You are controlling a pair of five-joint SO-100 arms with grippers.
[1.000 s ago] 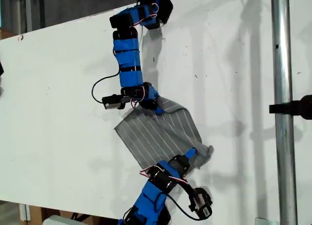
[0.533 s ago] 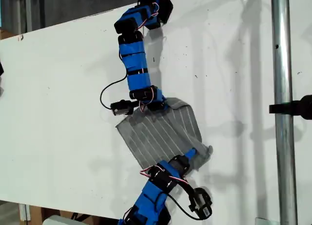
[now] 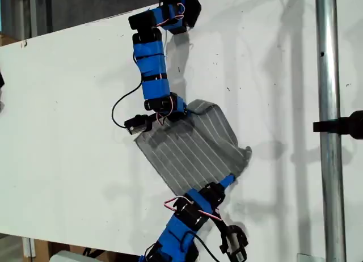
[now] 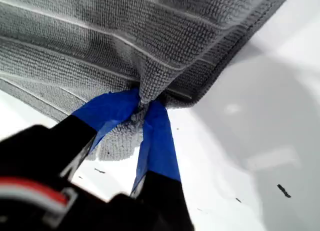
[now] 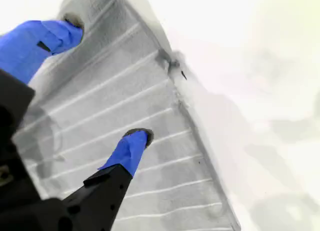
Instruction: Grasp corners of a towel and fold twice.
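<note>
The grey striped towel (image 3: pixel 193 148) lies spread on the white table (image 3: pixel 68 137) in the middle of the exterior view. My first gripper (image 3: pixel 179 113) (image 4: pixel 145 108) comes in from the top of the exterior view. It is shut on a bunched corner (image 4: pixel 150 86) at the towel's upper edge. My second gripper (image 3: pixel 226 181) (image 5: pixel 104 82) reaches from the bottom of the exterior view and is open over the towel's lower edge. Both blue fingertips hover above the cloth (image 5: pixel 150 161). A rumpled corner (image 3: pixel 245 155) sticks out toward the exterior view's right.
A vertical metal pole (image 3: pixel 328 103) with a black clamp (image 3: pixel 343 126) stands at the exterior view's right. Black cables (image 3: pixel 122 106) loop beside the first arm. The table's edge (image 3: pixel 68 242) runs along the exterior view's lower left.
The first gripper swung right, then back up and left with the towel's upper edge. The towel now lies longer and flatter. The second arm drew back downward, and the rumpled corner shifted up.
</note>
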